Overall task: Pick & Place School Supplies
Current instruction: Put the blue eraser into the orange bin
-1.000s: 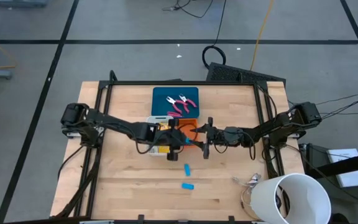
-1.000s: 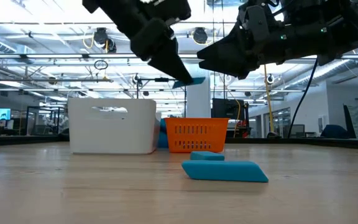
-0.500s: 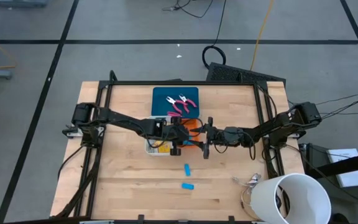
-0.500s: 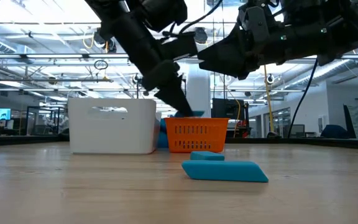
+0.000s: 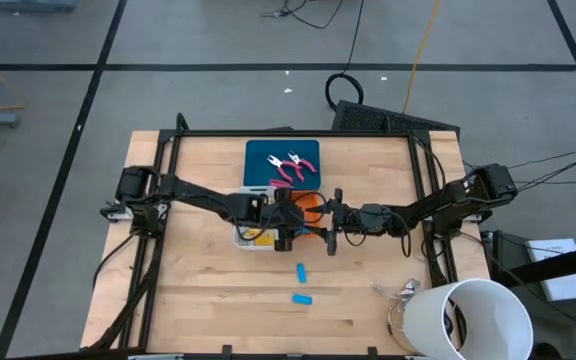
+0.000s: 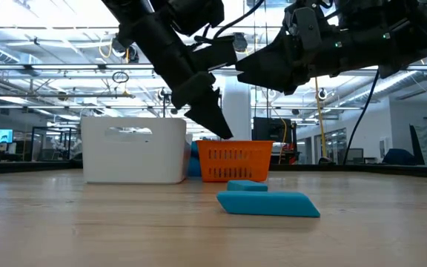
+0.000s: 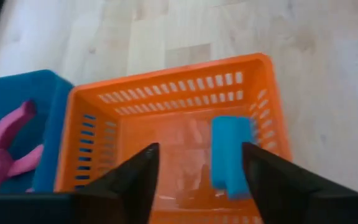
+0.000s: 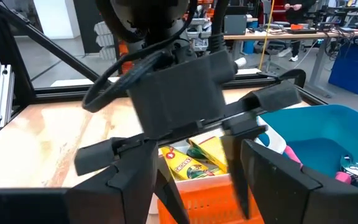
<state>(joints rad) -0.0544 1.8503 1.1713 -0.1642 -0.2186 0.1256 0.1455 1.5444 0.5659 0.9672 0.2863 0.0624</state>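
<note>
My left gripper (image 7: 197,186) hangs open over the orange tray (image 5: 309,206), its fingertips just above the rim (image 6: 219,130). One blue oblong piece (image 7: 230,155) lies inside the orange tray (image 7: 173,99), past the fingers and apart from them. Two more blue pieces (image 5: 300,271) (image 5: 302,298) lie flat on the table, also in the low view (image 6: 269,204) (image 6: 247,187). The pink-handled tools (image 5: 290,167) rest in the teal tray (image 5: 263,160). Yellow pieces (image 8: 194,158) sit in the white tray (image 5: 251,238). My right gripper (image 5: 333,233) hovers open, above the orange tray.
A big white cup (image 5: 473,318) stands at the table's near right corner, with a crumpled clear wrapper (image 5: 398,293) beside it. The white tray (image 6: 133,150) and the orange tray (image 6: 233,162) stand side by side. Bare wood lies along the near and left parts of the table.
My left gripper came down and toward the far edge onto the orange tray, carrying a blue piece at its fingertips. It has let go; the piece now lies inside the tray. The right arm stayed still.
</note>
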